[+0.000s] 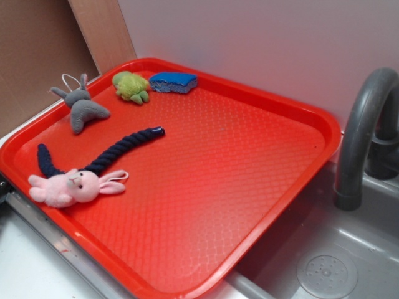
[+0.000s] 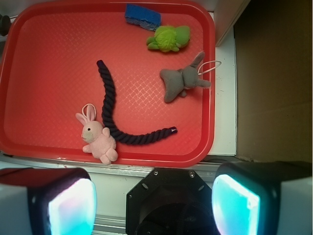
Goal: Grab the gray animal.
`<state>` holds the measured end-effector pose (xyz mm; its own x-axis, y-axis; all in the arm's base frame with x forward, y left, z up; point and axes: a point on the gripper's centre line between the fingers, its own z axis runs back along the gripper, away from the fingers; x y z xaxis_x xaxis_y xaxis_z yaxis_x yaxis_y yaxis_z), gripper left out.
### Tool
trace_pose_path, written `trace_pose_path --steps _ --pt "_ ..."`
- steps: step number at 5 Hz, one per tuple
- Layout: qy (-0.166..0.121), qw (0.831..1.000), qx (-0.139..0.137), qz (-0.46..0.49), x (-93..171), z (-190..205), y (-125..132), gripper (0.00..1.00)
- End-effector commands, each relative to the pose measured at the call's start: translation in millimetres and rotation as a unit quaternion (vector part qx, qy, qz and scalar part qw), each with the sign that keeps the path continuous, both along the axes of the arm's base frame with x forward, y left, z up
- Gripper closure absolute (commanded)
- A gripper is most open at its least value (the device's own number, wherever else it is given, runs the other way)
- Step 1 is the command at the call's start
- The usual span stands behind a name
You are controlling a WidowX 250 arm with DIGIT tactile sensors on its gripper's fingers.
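We see a red tray (image 1: 206,187) on a gray sink counter (image 1: 349,261) by a white wall (image 1: 262,37), gray animal (image 2: 180,82) at the tray's edge nearest the cardboard (image 2: 274,78), gripper (image 2: 154,196) spread wide, holding nothing.

Gray animal (image 1: 83,109) on tray (image 1: 249,187) beside frog (image 1: 131,86)
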<state>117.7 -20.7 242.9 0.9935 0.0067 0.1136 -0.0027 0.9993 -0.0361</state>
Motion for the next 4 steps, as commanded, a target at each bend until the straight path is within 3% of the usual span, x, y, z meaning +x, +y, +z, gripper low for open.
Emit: trace_pose_path --steps 1,2,3,4 --pt "0.000 1.000 0.000 0.000 0 0 0 0.00" --pt "0.012 0.992 0.003 0.125 23 -8 8 0.00" --pt "0.006 0.968 0.027 0.248 50 -23 8 0.00" --pt "0.031 0.929 0.045 0.365 65 -54 20 0.00"
